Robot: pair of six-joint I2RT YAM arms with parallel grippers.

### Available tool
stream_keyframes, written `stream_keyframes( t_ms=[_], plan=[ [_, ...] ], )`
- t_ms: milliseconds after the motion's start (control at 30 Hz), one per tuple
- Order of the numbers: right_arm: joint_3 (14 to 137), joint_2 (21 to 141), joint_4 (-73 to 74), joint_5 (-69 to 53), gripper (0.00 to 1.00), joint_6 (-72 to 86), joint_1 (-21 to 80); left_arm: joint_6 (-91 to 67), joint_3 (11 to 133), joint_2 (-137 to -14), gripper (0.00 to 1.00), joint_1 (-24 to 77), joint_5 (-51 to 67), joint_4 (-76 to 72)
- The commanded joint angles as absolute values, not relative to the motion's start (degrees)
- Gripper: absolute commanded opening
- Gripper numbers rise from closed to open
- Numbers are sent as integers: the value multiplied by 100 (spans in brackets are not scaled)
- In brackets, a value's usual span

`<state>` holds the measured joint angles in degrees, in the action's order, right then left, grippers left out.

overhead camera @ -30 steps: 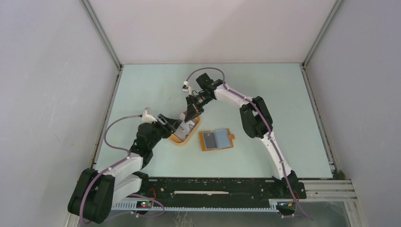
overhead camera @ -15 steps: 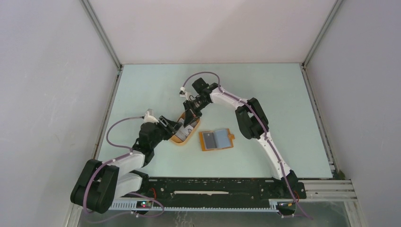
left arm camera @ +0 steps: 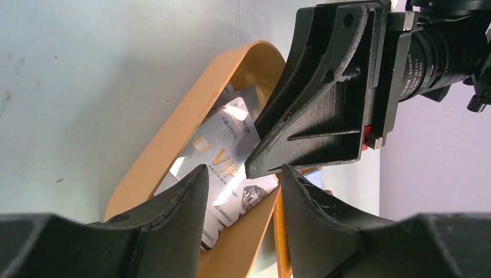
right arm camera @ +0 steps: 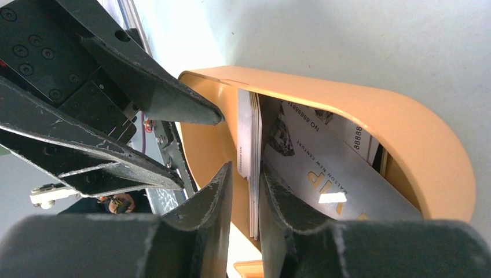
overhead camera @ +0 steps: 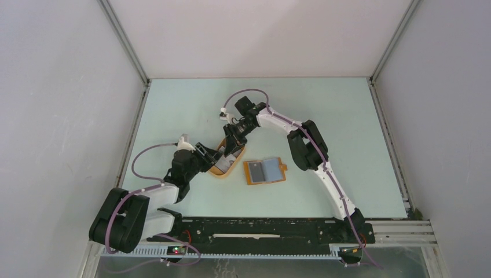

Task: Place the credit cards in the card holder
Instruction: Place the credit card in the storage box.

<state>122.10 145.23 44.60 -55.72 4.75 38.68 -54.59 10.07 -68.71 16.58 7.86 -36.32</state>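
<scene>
Walls point(overhead camera: 260, 35): plain white panels close the space at the back and on both sides, meeting at thin metal corner posts point(overhead camera: 124, 43).
Table point(overhead camera: 324, 110): a pale mint-green matte top, smooth, with a few faint specks in the left wrist view.
Rail point(overhead camera: 260, 229): a black strip along the near edge, carrying both arm bases.
Right arm point(overhead camera: 312, 150): white and black, reaching up and left across the table to the tray.
Left arm point(overhead camera: 156, 197): folded low at the near left, its wrist pointing at the same tray.
Tray point(right arm camera: 359, 104): an oval orange rimmed dish on the table, left of centre, with both grippers at it.
Card holder point(overhead camera: 264, 171): lies open and flat just right of the tray, blue-grey lining up, apart from both grippers.
Left gripper point(left arm camera: 244, 174): jaws parted moderately at the tray's near end, nothing between them.
Right gripper point(right arm camera: 246, 168): jaws set narrow, straddling a few cards standing on edge; whether they pinch them cannot be told.
Credit cards point(right arm camera: 324, 168): all in the tray, most lying flat and overlapping with print showing, a thin stack upright against the wall.
</scene>
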Motion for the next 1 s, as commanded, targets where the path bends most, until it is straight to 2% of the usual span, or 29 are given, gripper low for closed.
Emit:
stream_keyframes(
  t_ms=[0, 567, 967],
  plan=[
    [12464, 14542, 4508, -5688, 33, 480, 3881, -5375, 934, -6911, 54, 1617, 747, -3683],
    [12417, 14352, 4400, -6019, 32, 617, 3750, -5222, 957, -6488, 54, 1569, 651, -3279],
    [12341, 14371, 4360, -5977, 28, 665, 3637, -5177, 933, -6330, 54, 1512, 635, -3125]
  ],
)
